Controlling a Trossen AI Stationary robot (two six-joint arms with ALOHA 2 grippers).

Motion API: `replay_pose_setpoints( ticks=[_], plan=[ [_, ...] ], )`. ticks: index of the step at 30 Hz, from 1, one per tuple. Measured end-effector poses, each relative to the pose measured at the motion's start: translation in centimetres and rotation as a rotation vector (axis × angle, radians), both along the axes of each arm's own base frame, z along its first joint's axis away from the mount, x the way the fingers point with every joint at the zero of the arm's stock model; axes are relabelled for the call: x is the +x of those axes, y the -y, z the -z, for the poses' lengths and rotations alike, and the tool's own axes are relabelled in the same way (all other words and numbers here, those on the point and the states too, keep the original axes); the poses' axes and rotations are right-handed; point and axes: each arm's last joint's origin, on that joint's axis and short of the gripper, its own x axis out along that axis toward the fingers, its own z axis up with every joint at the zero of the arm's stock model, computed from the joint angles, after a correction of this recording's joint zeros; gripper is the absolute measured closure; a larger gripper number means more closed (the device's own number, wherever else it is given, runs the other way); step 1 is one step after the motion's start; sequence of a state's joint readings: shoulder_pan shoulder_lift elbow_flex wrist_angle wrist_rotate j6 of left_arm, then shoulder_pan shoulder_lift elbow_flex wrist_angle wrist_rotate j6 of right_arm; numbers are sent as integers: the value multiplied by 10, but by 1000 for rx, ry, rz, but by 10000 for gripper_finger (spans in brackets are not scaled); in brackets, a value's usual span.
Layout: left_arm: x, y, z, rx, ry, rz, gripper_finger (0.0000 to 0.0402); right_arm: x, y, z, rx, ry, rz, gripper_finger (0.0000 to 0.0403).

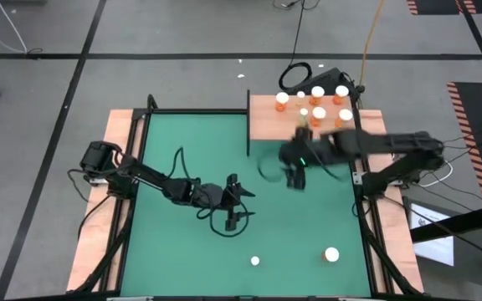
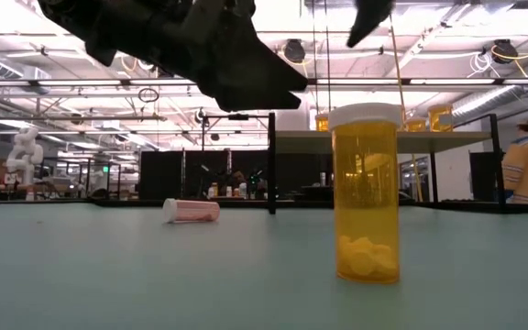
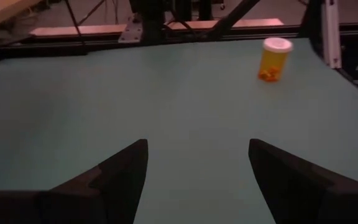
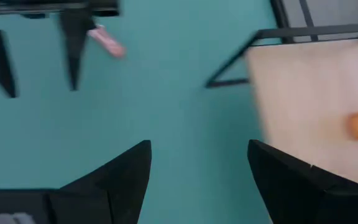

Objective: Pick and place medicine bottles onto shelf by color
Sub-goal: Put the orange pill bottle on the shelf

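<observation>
While both jaws gape, nothing held, mat point(image 1: 191, 251) below.

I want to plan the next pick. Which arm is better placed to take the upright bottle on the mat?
Probably the left. Its open tool hangs nearer the upright bottle, which it faces. The right tool, also open and empty, is beside the shelf.

Seven white-capped medicine bottles point(image 1: 318, 94) are counted standing on the one shelf point(image 1: 266, 117) in the high view, though the right arm overlaps part of the group and the tally may be short. Two further bottles are counted on the single green mat point(image 1: 182, 251): one upright point(image 1: 332, 254), one smaller point(image 1: 256, 261) lying down. Two arms are counted.
</observation>
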State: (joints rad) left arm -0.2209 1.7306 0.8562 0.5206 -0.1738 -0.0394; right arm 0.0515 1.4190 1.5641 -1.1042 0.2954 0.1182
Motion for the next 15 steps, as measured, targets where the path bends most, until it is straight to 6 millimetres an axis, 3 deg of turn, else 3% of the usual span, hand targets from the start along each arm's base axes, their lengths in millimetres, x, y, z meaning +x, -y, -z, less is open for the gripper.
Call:
replay_pose_setpoints(
  ticks=[6,11,15],
  plan=[
    [-4,12,2,-21,-22,26,124,-33,-57,51,50,183,-27,140],
    [-5,17,0,-84,-25,17,123,-50,-83,89,125,181,-28,140],
    [-6,20,1,-143,-32,2,123,-59,-101,106,169,141,-24,140]
  ],
)
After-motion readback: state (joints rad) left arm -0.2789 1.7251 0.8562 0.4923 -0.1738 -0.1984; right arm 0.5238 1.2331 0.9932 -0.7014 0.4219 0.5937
